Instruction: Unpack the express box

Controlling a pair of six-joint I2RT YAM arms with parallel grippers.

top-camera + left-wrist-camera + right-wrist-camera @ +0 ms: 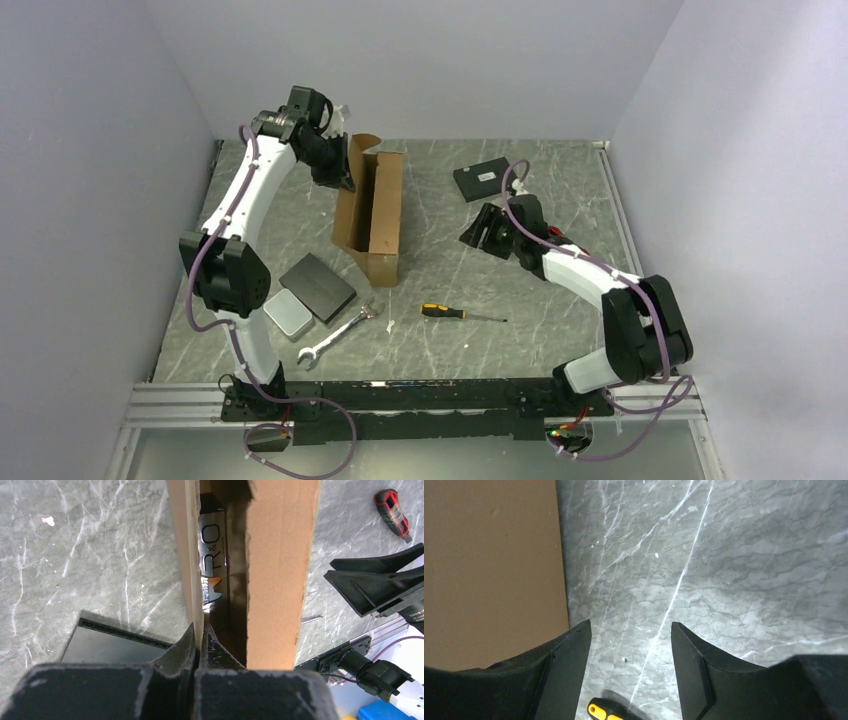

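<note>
Place: robot lab test cell | Enclosure: plain pale walls boxed in a grey marble-patterned tabletop | Rig: white robot arms were bolted to an aluminium rail | Wiring: purple cables ran exposed

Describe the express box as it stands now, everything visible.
The express box is plain brown cardboard, flat, standing on edge on the grey marbled table, its two halves parted. The left gripper pinches one panel's upper edge. A dark item lettered R&O shows in the gap between.
</note>
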